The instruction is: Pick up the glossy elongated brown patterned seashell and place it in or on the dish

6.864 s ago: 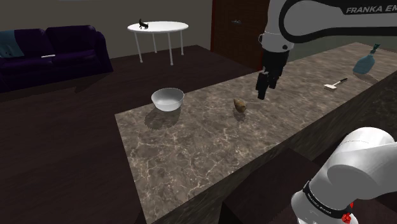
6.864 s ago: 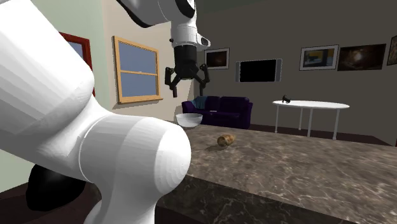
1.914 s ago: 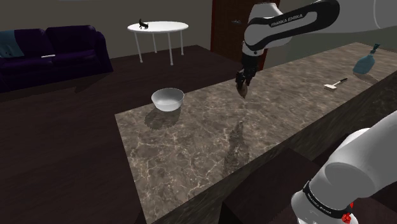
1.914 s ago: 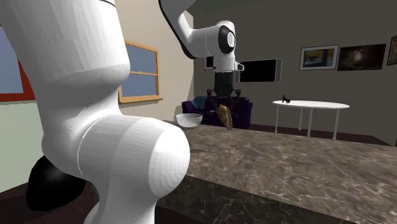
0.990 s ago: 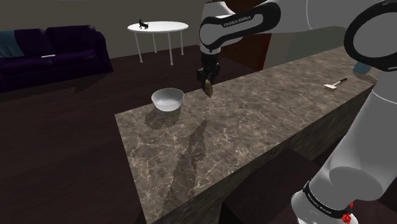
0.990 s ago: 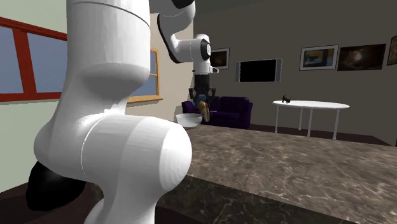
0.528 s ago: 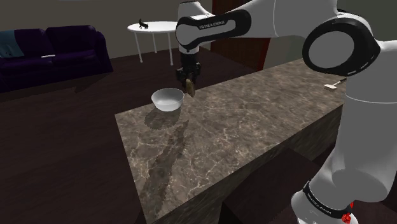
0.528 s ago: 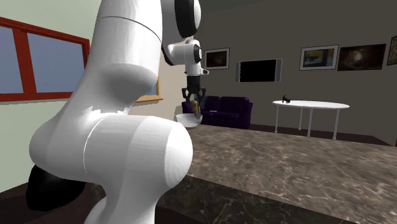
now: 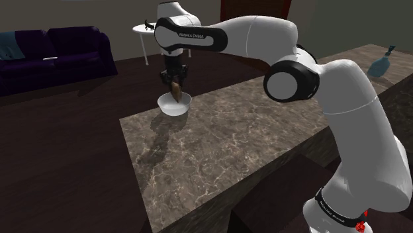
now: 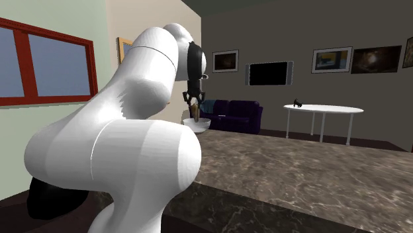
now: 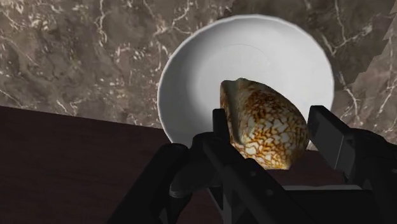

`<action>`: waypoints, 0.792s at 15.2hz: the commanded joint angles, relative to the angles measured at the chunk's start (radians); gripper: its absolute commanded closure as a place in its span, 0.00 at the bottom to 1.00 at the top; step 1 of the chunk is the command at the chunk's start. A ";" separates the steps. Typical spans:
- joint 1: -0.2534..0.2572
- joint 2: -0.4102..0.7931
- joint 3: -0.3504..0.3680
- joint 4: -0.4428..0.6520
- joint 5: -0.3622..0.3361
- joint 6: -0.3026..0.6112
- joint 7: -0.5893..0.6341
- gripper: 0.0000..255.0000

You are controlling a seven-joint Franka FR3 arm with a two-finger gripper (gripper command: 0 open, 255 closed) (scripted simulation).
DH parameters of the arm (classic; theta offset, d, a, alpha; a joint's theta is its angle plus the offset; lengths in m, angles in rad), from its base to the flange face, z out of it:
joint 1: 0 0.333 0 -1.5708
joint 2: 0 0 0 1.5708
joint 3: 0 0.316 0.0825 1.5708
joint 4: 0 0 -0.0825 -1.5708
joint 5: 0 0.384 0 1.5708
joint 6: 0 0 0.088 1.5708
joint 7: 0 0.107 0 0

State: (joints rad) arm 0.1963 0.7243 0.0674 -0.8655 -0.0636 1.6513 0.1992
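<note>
Above the dish, held clear of it, hangs the seashell (image 11: pixel 261 137), a glossy cone with brown netting over white. The gripper (image 11: pixel 270 121) is clamped on it, one black finger against each flank, with the shell's narrow end pointing down toward the dish. In the shoulder view the shell sits just over the rim, not yet inside.

That white dish (image 11: pixel 191 83) is shallow and smooth, and in the wrist view the shell lines up nearer one side of the dish than its centre. Beneath the dish is the dark marble countertop (image 9: pixel 231 139); the dish stands close to the counter's edge, with dark floor just beyond.

I judge this to be the release step. I would nudge the hand until the shell is over the middle of the dish, come down until it is just inside the rim, then ease the fingers apart slowly. A glossy, rounded shell dropped from any height could skid up the smooth wall and out. I would also avoid touching the dish, given how near the edge it sits.
</note>
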 commanded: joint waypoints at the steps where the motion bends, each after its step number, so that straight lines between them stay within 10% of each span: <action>1: 0.008 0.048 -0.001 0.069 -0.002 -0.021 0.005 1.00; 12: 0.000 -0.002 0.000 -0.166 -0.002 0.164 0.012 1.00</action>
State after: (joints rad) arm 0.1964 0.7233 0.0679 -1.0123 -0.0654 1.7997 0.2101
